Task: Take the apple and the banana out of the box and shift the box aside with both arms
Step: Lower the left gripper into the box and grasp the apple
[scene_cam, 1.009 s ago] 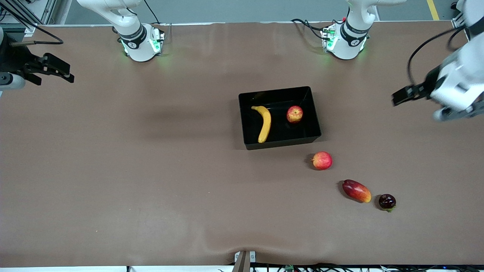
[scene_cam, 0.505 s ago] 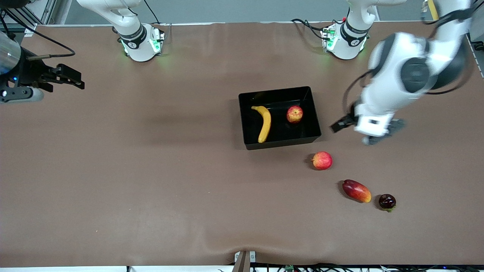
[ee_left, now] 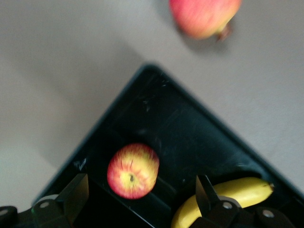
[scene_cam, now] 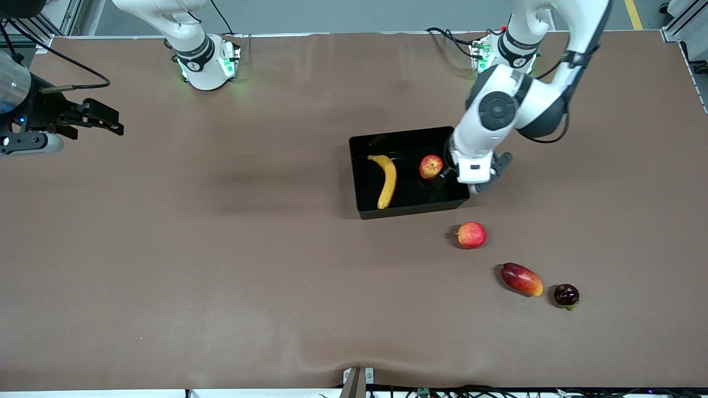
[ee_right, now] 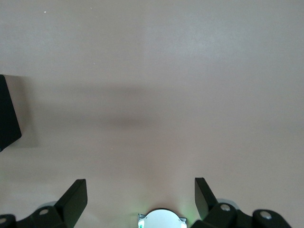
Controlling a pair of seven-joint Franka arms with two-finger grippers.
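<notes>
The black box stands mid-table. In it lie the yellow banana and the red apple streaked with yellow. My left gripper hangs open and empty over the box's end toward the left arm, just beside the apple. In the left wrist view the apple sits between the open fingers, the gripper is above it, the banana is beside it, and the box wall shows. My right gripper waits open and empty in the air at the right arm's end of the table; it also shows in its own view.
A red pomegranate lies on the table nearer the front camera than the box; it also shows in the left wrist view. A red-orange mango and a dark purple fruit lie nearer still. A box corner shows in the right wrist view.
My left arm has swung in from the left arm's end of the table and lowered its gripper over the box beside the apple. The right gripper has barely moved. The fruits have not moved.
</notes>
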